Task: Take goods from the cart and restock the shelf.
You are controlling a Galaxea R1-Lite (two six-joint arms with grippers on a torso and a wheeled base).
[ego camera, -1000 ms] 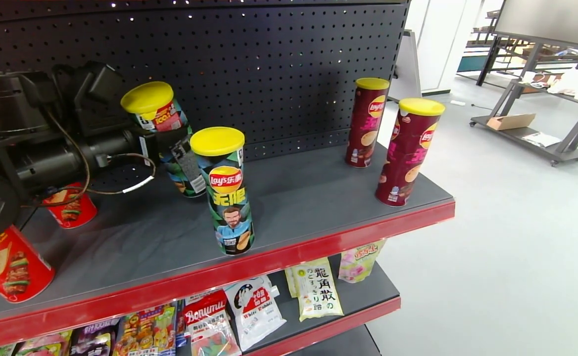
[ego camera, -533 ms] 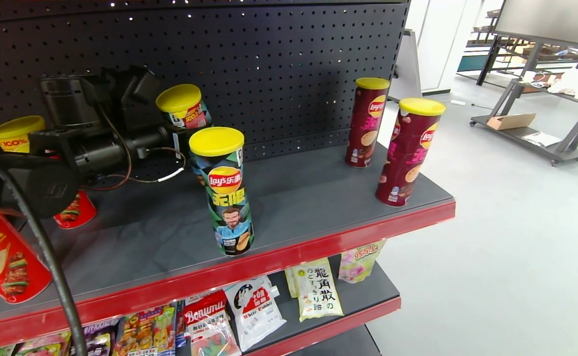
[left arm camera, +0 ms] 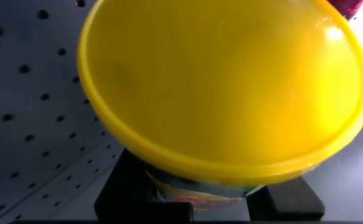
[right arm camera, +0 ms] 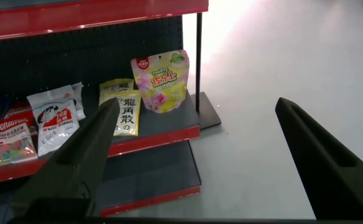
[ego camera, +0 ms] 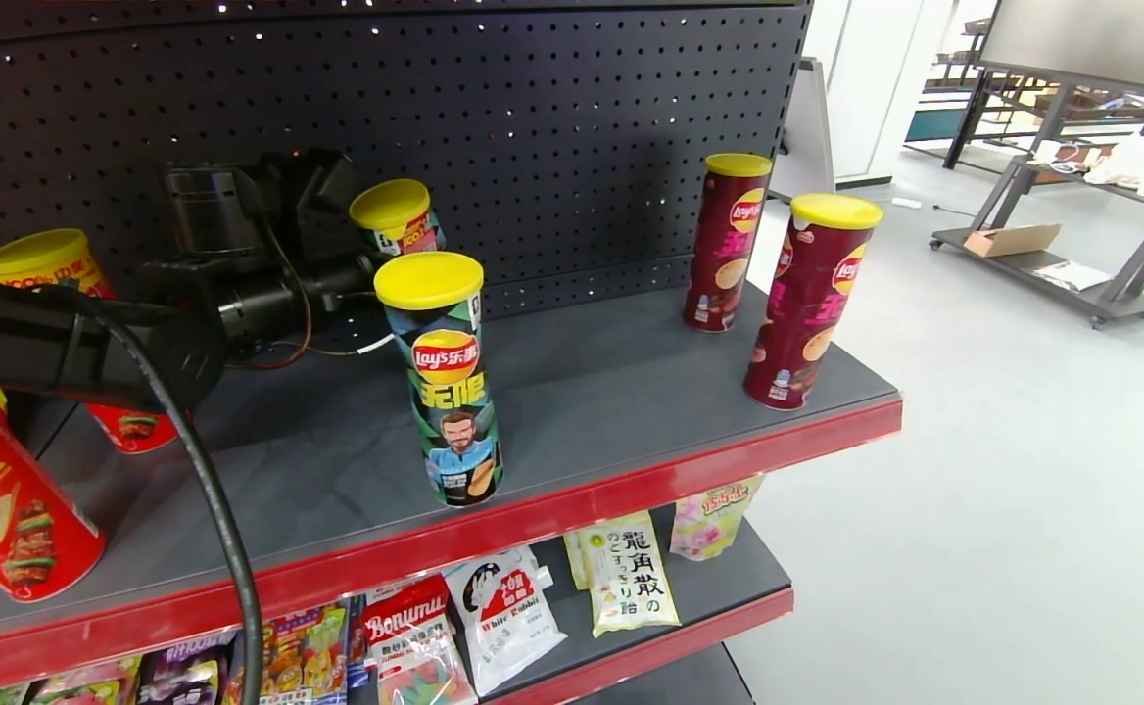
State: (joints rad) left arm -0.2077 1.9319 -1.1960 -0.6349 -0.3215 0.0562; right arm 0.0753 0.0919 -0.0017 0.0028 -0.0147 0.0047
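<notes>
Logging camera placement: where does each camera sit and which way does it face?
Head: on the head, looking down at the top shelf; left hand grips a can.
Left wrist: behind the left hand, facing that can's lid and pegboard.
Right wrist: behind the open right hand, facing lower-shelf snack bags.
Shared: head and left wrist, the can.

- Front can (ego camera: 445, 377) stands upright mid-shelf, near the front lip of the shelf board (ego camera: 611, 392).
- Right behind it is the held can (ego camera: 398, 215), in the left gripper (ego camera: 361, 276), close to the pegboard (ego camera: 552, 127) (base hidden).
- Right end: rear can (ego camera: 726, 240) behind corner can (ego camera: 807, 299).
- Left end: far-left can (ego camera: 43, 262) behind near-left can (ego camera: 4, 509).
- Snack bags (ego camera: 621, 568) are on the shelf below.
</notes>
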